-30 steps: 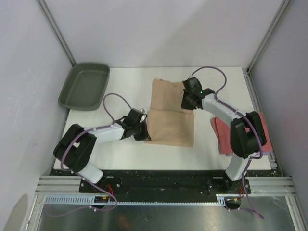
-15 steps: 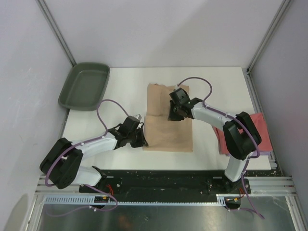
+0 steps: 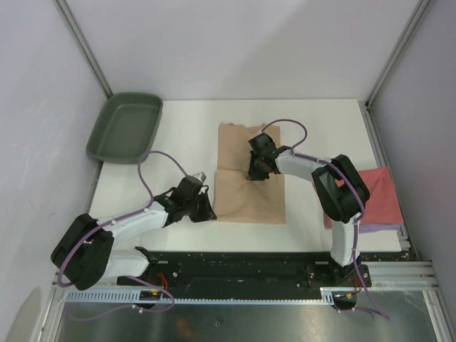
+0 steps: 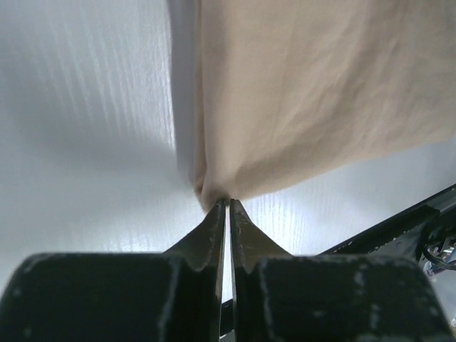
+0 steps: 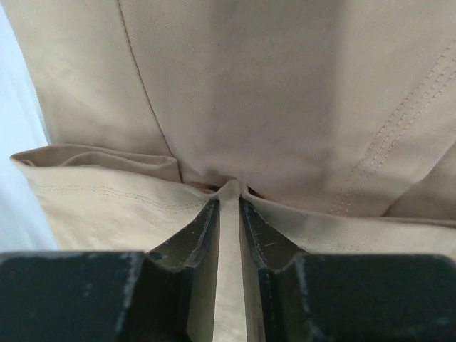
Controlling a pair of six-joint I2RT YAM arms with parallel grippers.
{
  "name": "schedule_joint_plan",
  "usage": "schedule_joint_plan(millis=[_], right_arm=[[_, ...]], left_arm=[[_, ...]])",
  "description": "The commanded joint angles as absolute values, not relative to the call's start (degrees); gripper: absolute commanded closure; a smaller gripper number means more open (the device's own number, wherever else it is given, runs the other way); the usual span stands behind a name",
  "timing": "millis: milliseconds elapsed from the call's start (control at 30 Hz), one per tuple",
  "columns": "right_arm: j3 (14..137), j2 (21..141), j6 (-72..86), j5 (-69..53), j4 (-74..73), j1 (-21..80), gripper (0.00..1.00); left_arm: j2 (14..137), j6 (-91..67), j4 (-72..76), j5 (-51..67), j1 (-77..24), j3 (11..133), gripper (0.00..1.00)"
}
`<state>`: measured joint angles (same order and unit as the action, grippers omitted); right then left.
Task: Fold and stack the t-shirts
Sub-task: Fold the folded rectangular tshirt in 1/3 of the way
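Only the wrist views show the grips: the left gripper [image 4: 228,202] pinches the tan shirt [image 3: 249,201] by its seven-o'clock corner, and the right gripper [image 5: 229,189] pinches a middle fold. Only the overhead view shows the red shirt [image 3: 377,196] at three o'clock.

The middle t-shirt [image 3: 242,203] lies at the centre of the table [image 3: 192,121]. Behind it and well to its left, at the table's far left corner, sits the tray [image 3: 125,128]. Well to its right, at the table's edge, lies a second t-shirt [image 3: 379,199], partly behind the right arm. The left gripper [image 3: 211,213] meets its near left corner. The right gripper [image 3: 258,173] sits on top of it, about at its middle.
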<state>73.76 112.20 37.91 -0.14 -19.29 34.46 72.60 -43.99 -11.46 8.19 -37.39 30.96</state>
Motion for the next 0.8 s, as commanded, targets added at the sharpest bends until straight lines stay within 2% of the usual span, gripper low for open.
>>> schedule_joint_plan(millis=[0, 167, 333, 433, 767], right_arm=[[76.3, 114.64, 38.21, 0.7, -19.42, 33.95, 0.79], [76.44, 110.42, 37.79, 0.94, -20.96, 33.77, 0.78], [76.51, 102.68, 37.42, 1.84, -25.66, 33.25, 0.77], [75.1, 97.73, 37.33, 2.66, -29.12, 33.35, 0.76], [49.29, 74.42, 42.75, -1.51, -31.91, 32.8, 0.74]], left_arm=[[69.1, -42.95, -12.92, 8.29, -37.35, 29.7, 0.9], [68.74, -42.47, -13.26, 8.62, -36.78, 30.01, 0.87], [68.64, -42.34, -13.46, 8.6, -36.11, 29.31, 0.77], [68.64, -42.33, -13.47, 9.71, -35.51, 29.21, 0.75], [68.62, -41.11, -13.52, 13.03, -34.56, 29.77, 0.72]])
